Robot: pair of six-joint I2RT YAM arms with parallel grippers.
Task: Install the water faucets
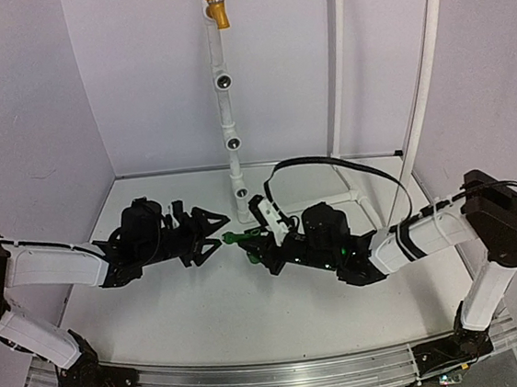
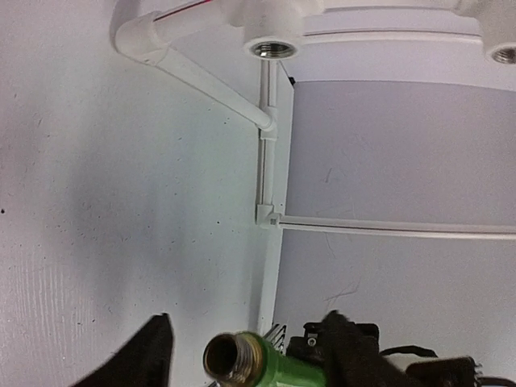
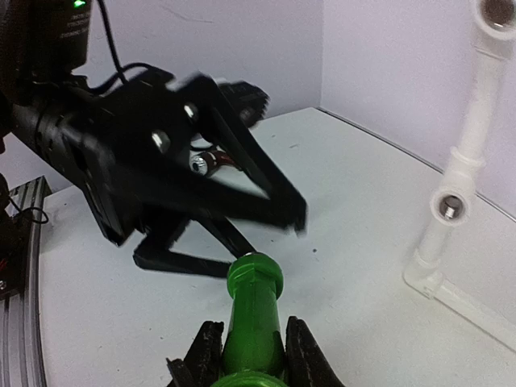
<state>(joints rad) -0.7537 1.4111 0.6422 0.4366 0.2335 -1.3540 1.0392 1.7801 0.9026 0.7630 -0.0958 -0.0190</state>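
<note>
My right gripper is shut on the green faucet and holds it above the table, with its end pointing toward my left gripper. My left gripper is open. The faucet's brass threaded end sits between its spread fingers and touches neither. The left gripper also shows in the right wrist view, just beyond the faucet's tip. The dark brown faucet lies on the table beyond the left gripper's fingers.
The white pipe stand rises at the back centre with a yellow-orange faucet at its top and open round sockets below. Its base pipes lie on the table behind my right arm. White walls enclose the table.
</note>
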